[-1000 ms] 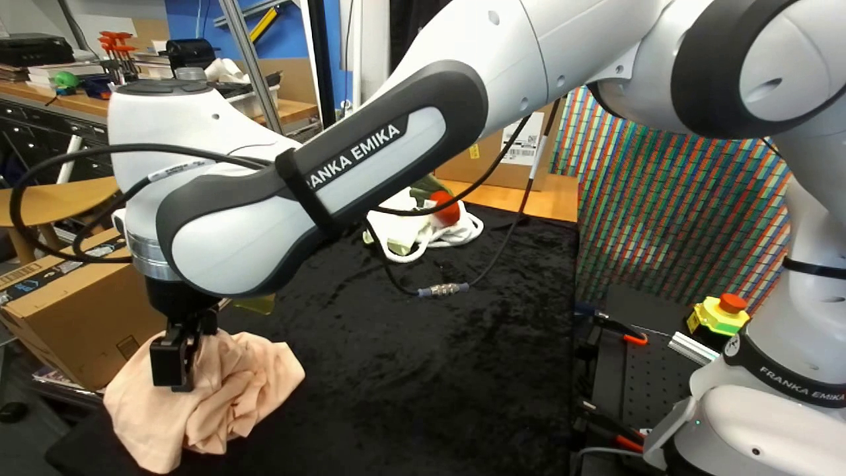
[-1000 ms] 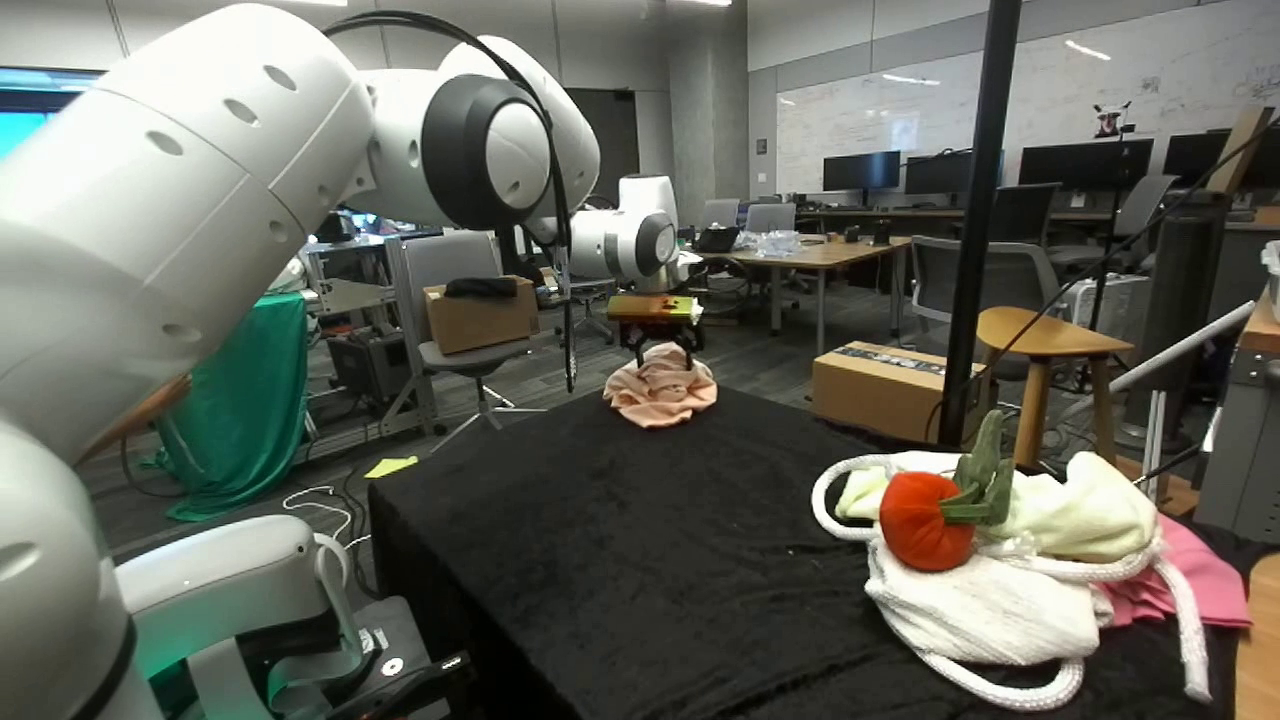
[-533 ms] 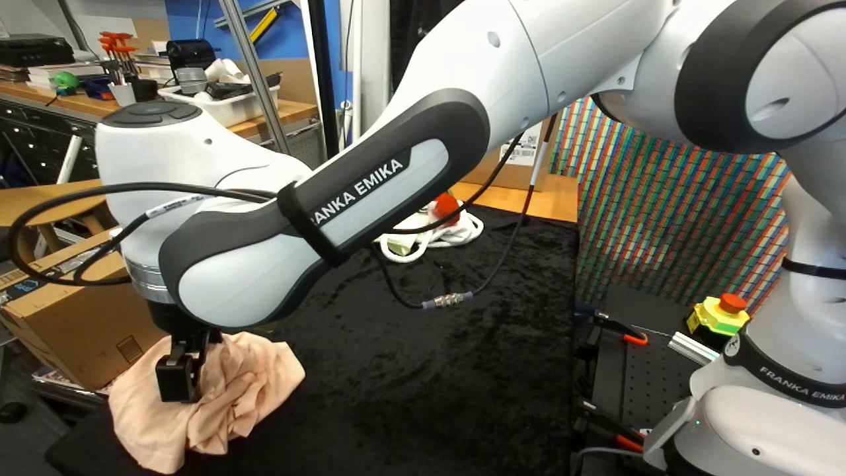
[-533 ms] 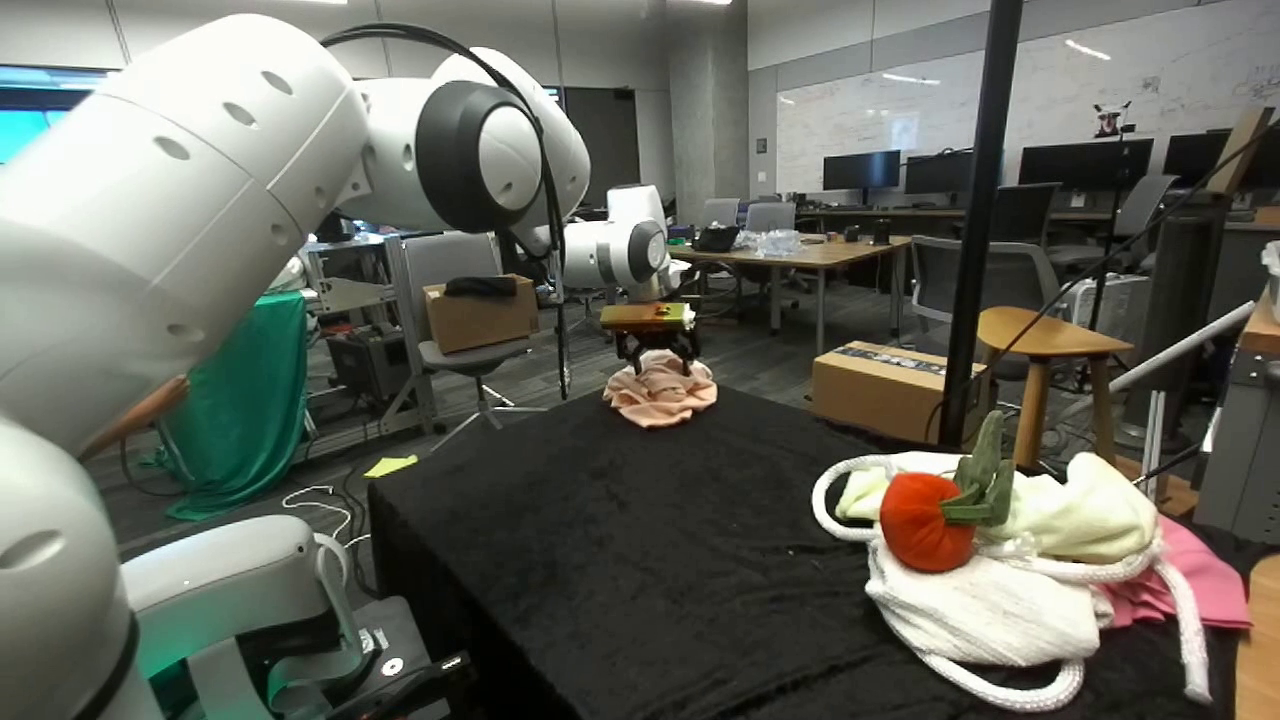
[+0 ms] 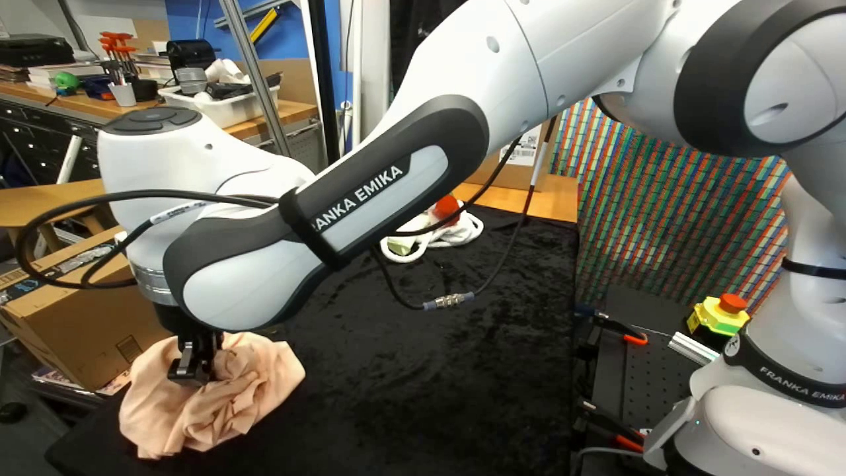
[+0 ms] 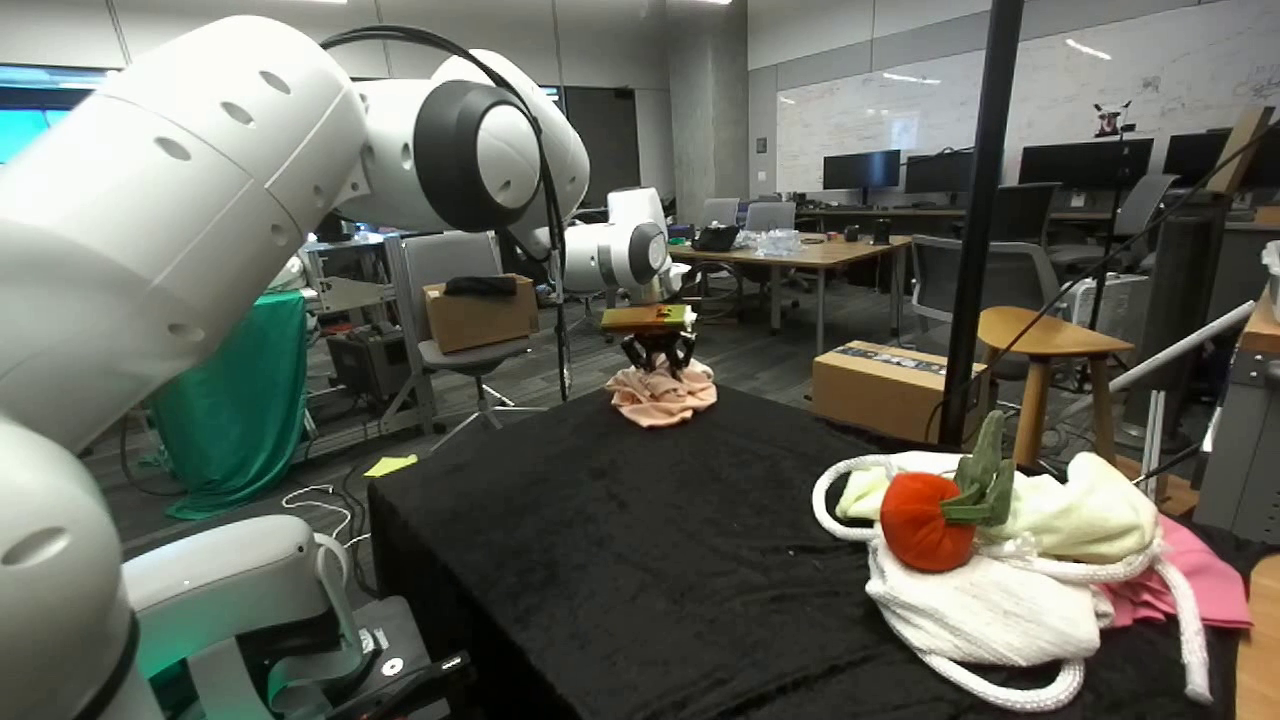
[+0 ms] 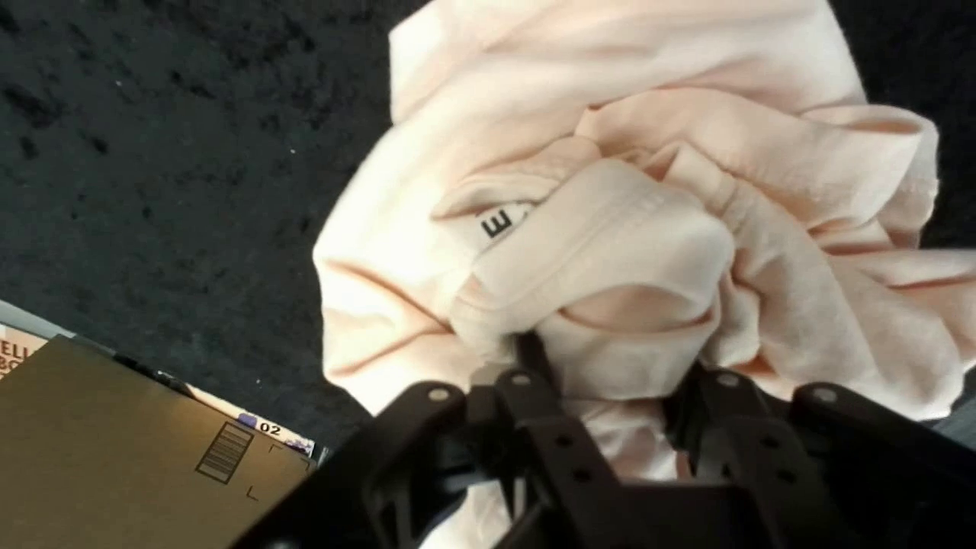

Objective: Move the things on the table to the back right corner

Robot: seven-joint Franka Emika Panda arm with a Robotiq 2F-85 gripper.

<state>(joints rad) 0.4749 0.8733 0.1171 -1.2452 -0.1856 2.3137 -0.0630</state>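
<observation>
We find the peach cloth (image 5: 228,404) crumpled near a corner of the black-covered table (image 5: 429,377); with the table's middle as the dial's hub, it sits between eight and nine o'clock in an exterior view. The gripper (image 7: 611,364) stands over it, touching. Jaws partway together, a puckered bunch of the cloth pinched between them; their ends are partly hidden in the folds. In the wrist view we note a small white label (image 7: 499,221), black print, at eleven o'clock from the pinch and near it.

Well apart, toward three o'clock on the table in an exterior view, lies a heap (image 6: 1030,615). We list: a green-stemmed red round object (image 6: 927,522) resting on the cloths; under and beside it a lower white cloth (image 6: 985,605) and a yellowish upper white cloth (image 6: 1085,505); a pink cloth (image 6: 1215,600) on the three o'clock side; a white rope (image 6: 1193,640) looping out at nine and six o'clock, one end lying at four.

Cardboard box (image 7: 114,465): eight o'clock in the wrist view, beyond the table. The arm (image 5: 423,152), in an exterior view, arches from four o'clock, across twelve, to the cloth; a cable connector (image 5: 449,301) hangs below it.
</observation>
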